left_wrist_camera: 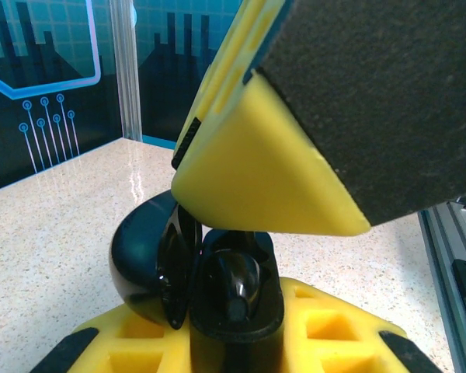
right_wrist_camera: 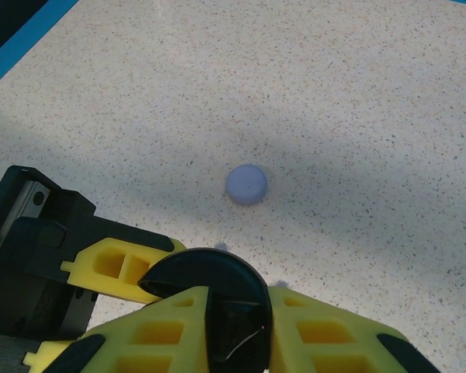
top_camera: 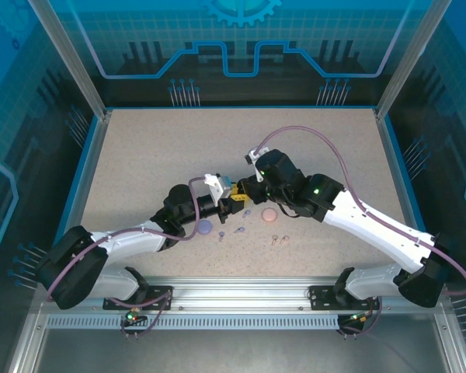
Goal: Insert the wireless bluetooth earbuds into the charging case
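Note:
My left gripper (top_camera: 234, 204) (left_wrist_camera: 233, 346) is shut on a black charging case (left_wrist_camera: 241, 311), held above the table with its lid (left_wrist_camera: 140, 256) swung open to the left. A glossy black earbud (left_wrist_camera: 237, 284) sits in the case's well. My right gripper (top_camera: 246, 194) (right_wrist_camera: 239, 330) comes down from above, shut on that earbud, one yellow fingertip (left_wrist_camera: 256, 179) right over the case. In the right wrist view the black lid (right_wrist_camera: 206, 268) shows in front of my fingers. Lavender earbuds (top_camera: 238, 229) and pale pink earbuds (top_camera: 277, 239) lie loose on the table.
A round lavender case (top_camera: 205, 227) (right_wrist_camera: 246, 184) lies just near of the left gripper, and a round pink case (top_camera: 269, 214) lies below the right wrist. A blue rim (top_camera: 93, 148) and metal posts bound the speckled table (top_camera: 179, 148).

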`<action>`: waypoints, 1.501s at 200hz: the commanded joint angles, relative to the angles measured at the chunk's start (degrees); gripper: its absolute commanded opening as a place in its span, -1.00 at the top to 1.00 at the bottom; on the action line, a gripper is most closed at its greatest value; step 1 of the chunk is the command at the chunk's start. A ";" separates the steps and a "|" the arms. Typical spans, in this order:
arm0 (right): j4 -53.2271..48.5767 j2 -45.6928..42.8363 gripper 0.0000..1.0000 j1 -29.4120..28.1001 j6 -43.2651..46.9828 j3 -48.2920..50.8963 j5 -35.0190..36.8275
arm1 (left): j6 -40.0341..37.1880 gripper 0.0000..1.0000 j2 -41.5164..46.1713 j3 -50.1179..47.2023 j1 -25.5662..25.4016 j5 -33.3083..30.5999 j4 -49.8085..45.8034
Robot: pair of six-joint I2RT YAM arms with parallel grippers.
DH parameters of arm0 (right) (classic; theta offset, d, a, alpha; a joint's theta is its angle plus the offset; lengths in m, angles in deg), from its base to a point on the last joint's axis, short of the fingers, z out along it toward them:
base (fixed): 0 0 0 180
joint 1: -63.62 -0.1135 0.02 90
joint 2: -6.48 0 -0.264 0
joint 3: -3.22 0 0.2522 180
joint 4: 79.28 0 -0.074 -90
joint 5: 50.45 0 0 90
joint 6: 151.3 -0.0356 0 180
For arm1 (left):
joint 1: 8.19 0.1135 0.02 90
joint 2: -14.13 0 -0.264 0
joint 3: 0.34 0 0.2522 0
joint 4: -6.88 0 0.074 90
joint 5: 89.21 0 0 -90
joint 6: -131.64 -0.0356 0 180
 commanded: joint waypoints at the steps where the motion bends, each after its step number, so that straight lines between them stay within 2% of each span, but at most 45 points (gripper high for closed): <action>1: -0.02 0.62 0.53 -0.87 -0.42 0.77 -1.56 | 0.22 0.86 0.66 0.80 -0.39 0.06 2.99; 40: -0.10 -0.15 0.36 -0.74 -0.98 0.51 -2.04 | 0.20 0.86 0.75 0.71 -0.39 0.07 3.04; 112: 0.46 -5.02 -0.02 3.76 -3.11 0.63 -8.55 | 0.26 0.87 0.97 0.10 -0.35 0.14 3.76; 183: 2.66 -11.49 -0.40 16.54 -0.96 5.28 -28.12 | -1.21 0.86 4.27 0.17 -0.35 3.74 4.94; 204: 3.55 -11.97 -0.46 18.77 -1.33 5.86 -32.31 | -3.59 0.87 5.98 0.47 -0.39 5.32 4.73; 236: 4.17 -10.36 -0.54 19.04 -1.37 4.32 -36.85 | -8.56 0.88 7.21 0.96 -0.39 6.51 3.81; 300: 6.33 -9.19 -0.60 18.64 -2.37 3.32 -39.95 | -11.29 0.92 7.19 2.29 -0.38 7.61 3.20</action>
